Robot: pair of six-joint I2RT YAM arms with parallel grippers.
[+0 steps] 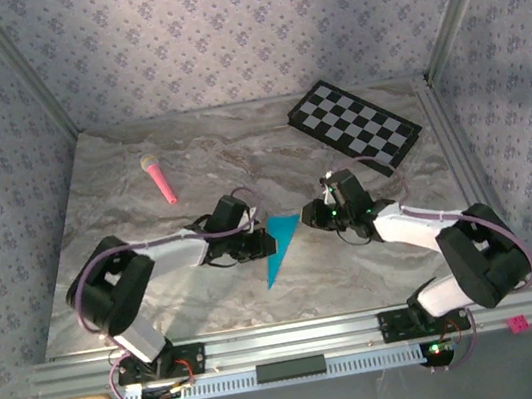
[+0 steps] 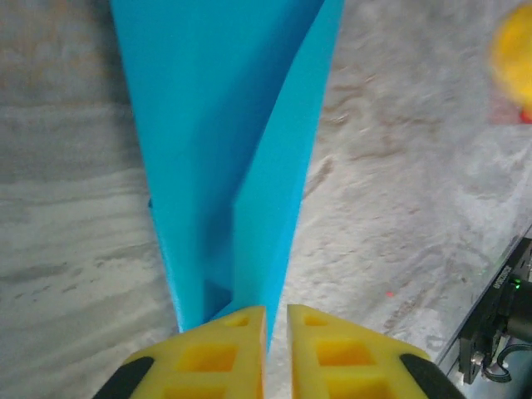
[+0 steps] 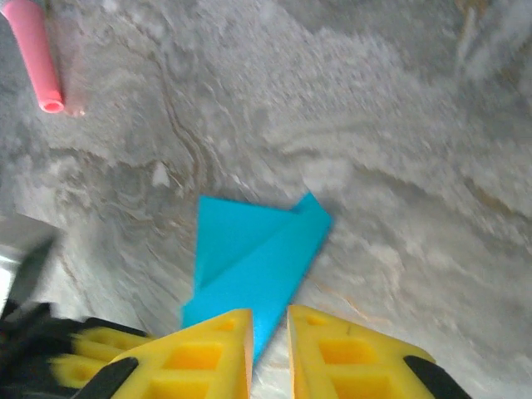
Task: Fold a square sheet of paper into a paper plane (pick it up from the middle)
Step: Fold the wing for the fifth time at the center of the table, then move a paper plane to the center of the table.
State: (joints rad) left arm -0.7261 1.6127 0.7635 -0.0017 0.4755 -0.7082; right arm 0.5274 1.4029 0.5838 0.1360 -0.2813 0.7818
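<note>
Top external view showed the plane [image 1: 279, 248] lying on the table [image 1: 211, 299] a little nearer than its middle, broad end toward the far edge and point toward the near edge, between the two grippers. The left gripper [image 1: 261, 245] met the plane's left edge, while the right gripper [image 1: 309, 218] sat just beside the broad end's right corner; whether it touched could not be told from there. A pink stick [image 1: 160, 179] lay well apart toward the far left corner, and a checkerboard [image 1: 356, 127] lay at the far right corner. Left wrist view had the plane [image 2: 216, 125] running away from the yellow fingers [image 2: 224, 353], one raised fold coming down to the inner face of one finger. The left gripper's [image 2: 277, 312] jaws stood only a sliver apart, and whether they pinched the fold could not be told. Right wrist view showed the plane [image 3: 249, 258] flat on the table just ahead of the right gripper [image 3: 270, 314], its near tip passing under one finger. Those jaws stood slightly spread, with bare table showing through the gap and nothing between them.
</note>
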